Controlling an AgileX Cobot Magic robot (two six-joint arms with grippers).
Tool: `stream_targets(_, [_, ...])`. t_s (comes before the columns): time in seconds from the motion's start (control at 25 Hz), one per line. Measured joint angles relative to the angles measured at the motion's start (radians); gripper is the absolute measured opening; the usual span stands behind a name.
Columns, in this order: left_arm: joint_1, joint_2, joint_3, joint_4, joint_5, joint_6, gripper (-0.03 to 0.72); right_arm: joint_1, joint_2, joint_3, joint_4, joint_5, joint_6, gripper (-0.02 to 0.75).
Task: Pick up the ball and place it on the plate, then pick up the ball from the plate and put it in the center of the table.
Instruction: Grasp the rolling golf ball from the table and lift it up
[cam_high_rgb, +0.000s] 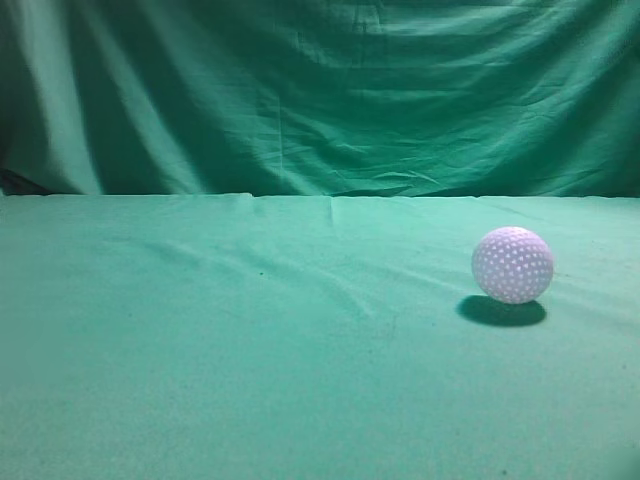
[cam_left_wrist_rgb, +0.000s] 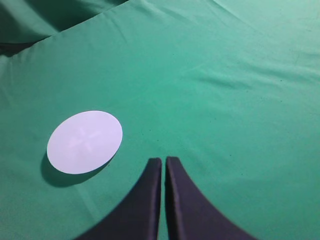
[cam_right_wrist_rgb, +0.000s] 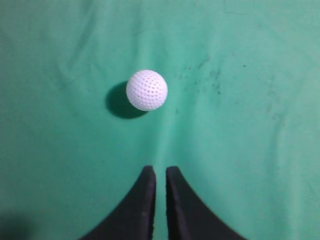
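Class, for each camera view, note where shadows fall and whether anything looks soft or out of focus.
Exterior view: the ball casts a dark shadow low on the cloth, slightly left; the image is soft and grainy. Left wrist view: the plate shadows its lower-left edge; the left gripper is blurred. Right wrist view: the ball's shadow lies to its left; the right gripper is soft-edged.

A: What does the ball (cam_high_rgb: 512, 264) look like?
B: White, round, dimpled all over, resting on the green cloth at the right, shadow beneath it
A: And the plate (cam_left_wrist_rgb: 84, 142)?
B: Pale, flat, round, bare, lying on the cloth
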Motion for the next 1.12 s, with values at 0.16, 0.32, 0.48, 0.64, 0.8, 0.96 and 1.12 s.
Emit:
stream_targets(0.16, [0.0, 0.0, 0.0, 0.0, 0.0, 0.0, 0.0, 0.016, 0.161, -0.056, 0.0, -0.03, 0.0, 0.281])
stream_targets(0.32, [0.0, 0.0, 0.0, 0.0, -0.002, 0.0, 0.0, 0.016, 0.275, -0.083, 0.0, -0.067, 0.0, 0.493])
stream_targets(0.48, [0.0, 0.0, 0.0, 0.0, -0.002, 0.0, 0.0, 0.016, 0.366, -0.085, 0.0, -0.133, 0.0, 0.589])
stream_targets(0.64, [0.0, 0.0, 0.0, 0.0, -0.002, 0.0, 0.0, 0.016, 0.436, -0.085, 0.002, -0.216, 0.0, 0.589])
stream_targets(0.8, [0.0, 0.0, 0.0, 0.002, -0.002, 0.0, 0.0, 0.016, 0.493, -0.086, 0.002, -0.276, 0.03, 0.61])
stream_targets(0.96, [0.0, 0.0, 0.0, 0.002, -0.002, 0.0, 0.0, 0.016, 0.548, -0.1, 0.01, -0.301, 0.058, 0.61])
stream_targets(1.12, [0.0, 0.0, 0.0, 0.002, -0.002, 0.0, 0.0, 0.016, 0.585, -0.118, 0.022, -0.315, 0.068, 0.488])
